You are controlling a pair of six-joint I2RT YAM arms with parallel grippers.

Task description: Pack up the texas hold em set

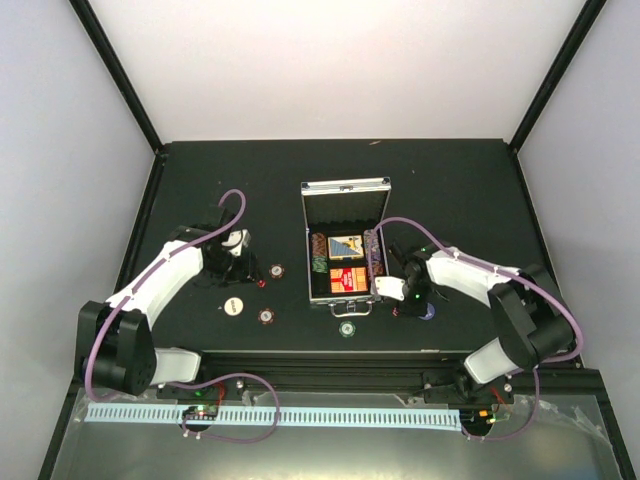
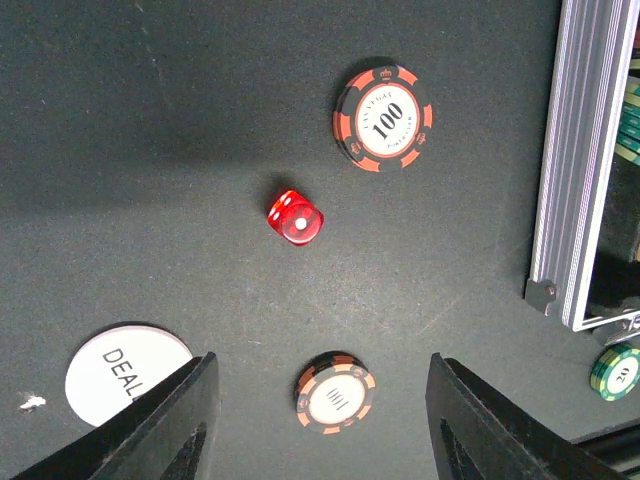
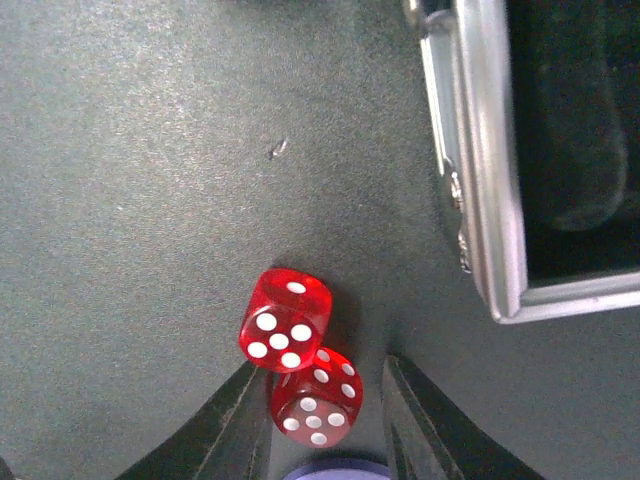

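Open aluminium briefcase (image 1: 345,250) at mid-table (image 1: 200,180), card decks (image 1: 347,262) inside. Loose pieces are lettered: black chip (image 2: 383,117) "LAS VEGAS 100", green chip (image 2: 620,372) "20", white button (image 2: 125,370) "DEAL". Both arms are bent, wrists down. Left gripper (image 2: 320,400) is spread wide and empty; right gripper (image 3: 322,385) is part-spread, bracketing the lower die (image 3: 316,397) without a clear grip.
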